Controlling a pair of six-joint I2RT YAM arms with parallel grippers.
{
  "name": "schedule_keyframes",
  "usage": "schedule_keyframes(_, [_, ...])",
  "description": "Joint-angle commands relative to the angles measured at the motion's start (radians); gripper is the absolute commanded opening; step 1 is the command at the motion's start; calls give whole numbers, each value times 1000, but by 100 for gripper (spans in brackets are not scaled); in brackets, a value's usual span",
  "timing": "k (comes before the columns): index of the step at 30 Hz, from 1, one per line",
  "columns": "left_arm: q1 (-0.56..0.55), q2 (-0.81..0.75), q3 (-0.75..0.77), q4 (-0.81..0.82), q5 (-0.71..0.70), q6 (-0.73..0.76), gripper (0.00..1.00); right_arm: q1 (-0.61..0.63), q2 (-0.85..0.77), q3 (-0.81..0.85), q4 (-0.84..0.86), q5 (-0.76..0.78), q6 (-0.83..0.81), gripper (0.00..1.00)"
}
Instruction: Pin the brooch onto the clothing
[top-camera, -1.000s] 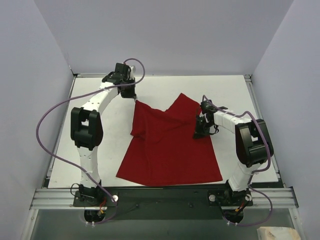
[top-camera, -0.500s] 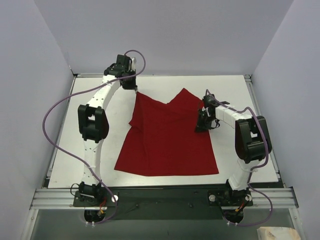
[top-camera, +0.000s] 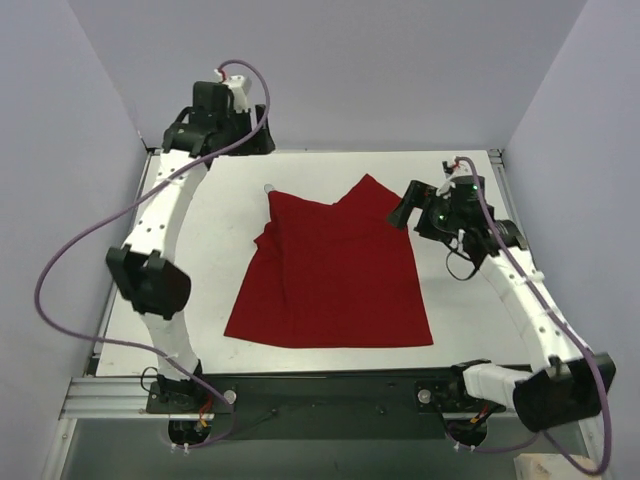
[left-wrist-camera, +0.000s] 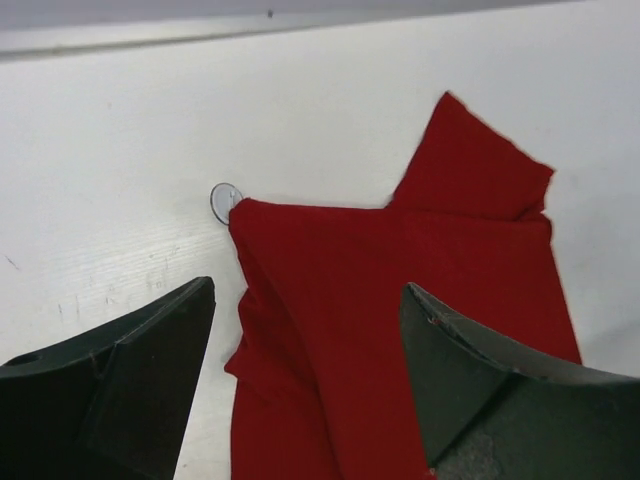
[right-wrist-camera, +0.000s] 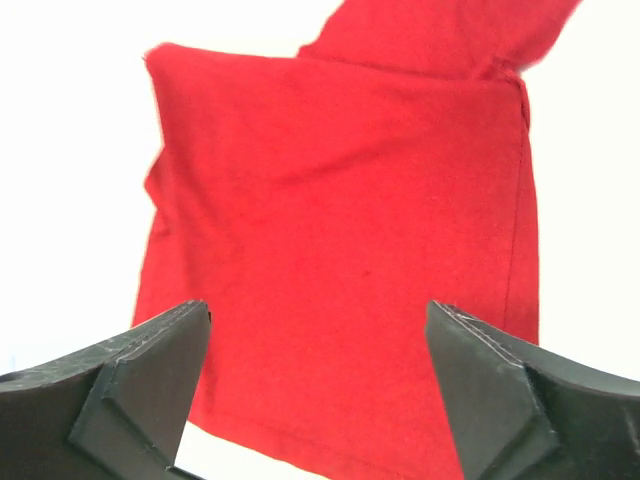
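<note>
- The shirt (top-camera: 335, 280) lies spread on the desk (top-camera: 210, 250), one sleeve pointing to the far side and its left edge rumpled into a fold.
- A small pale round thing touches the shirt's far-left corner. It is likely the brooch (left-wrist-camera: 226, 200), though its colours do not show.
- The left end effector (left-wrist-camera: 308, 300) is released, jaws wide with nothing between them, and it hangs high over that corner.
- The right end effector (right-wrist-camera: 318, 310) is also released and empty, raised above the shirt's right side.
- Judged step: the spreading is not done yet, so both arms go to the shirt's near side next.
- The left arm is the nearer one and should later come straight down over the brooch.
- Grip the rim only, since cloth touches it and could get pinched along with it.
- The right arm could press the shirt flat near the fold so it does not drag.
</note>
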Motion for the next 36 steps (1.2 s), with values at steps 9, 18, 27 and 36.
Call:
schedule_keyframes(9, [11,-844,-832,145,-20,-235,97,-6,-448,-211,-251,18,65,99])
schedule_keyframes(18, [20,-1042,-1256,-1,-95,-315,97,-7,-543,-425,-330,122,114,98])
schedule_keyframes(27, [31,-1011,-1383,-15,-72,-393,97,-14,-485,-482,-373,216,174,95])
schedule_keyframes(36, [32,-914,-1394,-23,-55,-445,97,-20,-372,-551,-324,216,238,89])
